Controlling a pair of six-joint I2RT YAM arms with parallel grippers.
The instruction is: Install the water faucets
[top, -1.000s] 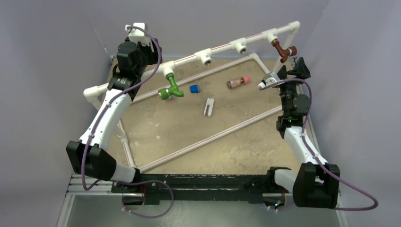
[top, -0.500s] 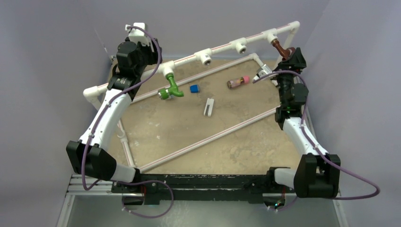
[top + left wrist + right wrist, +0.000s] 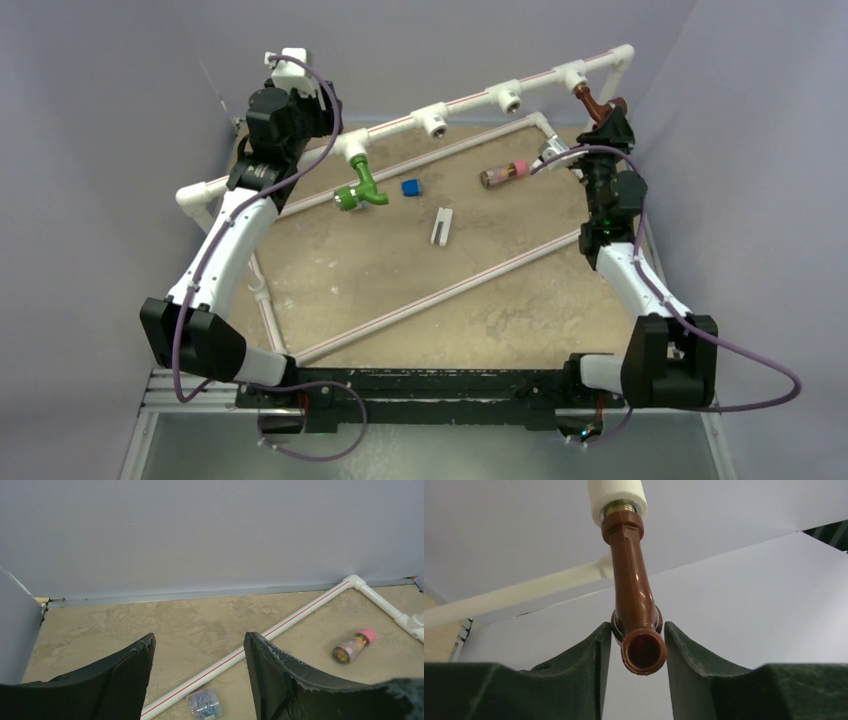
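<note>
So both taps look like they're up on the raised white pipe rail point(image 3: 470, 100) now. The green faucet point(image 3: 361, 185) hangs off its tee toward the left, spout curling down over the counter point(image 3: 480, 310). The brown faucet point(image 3: 634, 595) sits at the far right corner, with its hex end up inside a white fitting point(image 3: 618, 497). My guess is that's why the right end effector point(image 3: 638, 630) is where it is: it comes at the tap from underneath, with the outlet pointing straight at the wrist camera, which is the obvious spot to twist or snug it into the thread. From that view its jaws are narrow and sit against both sides of the ring just behind the outlet, so I'd call that a grip on the brown faucet, though I can't judge how firm. The left end effector point(image 3: 200, 645) is raised at the left end of the rail and looks parked out of the way. Its jaws are moderately apart with nothing between them, just a view of the counter and a white pipe and the little blue box.
</note>
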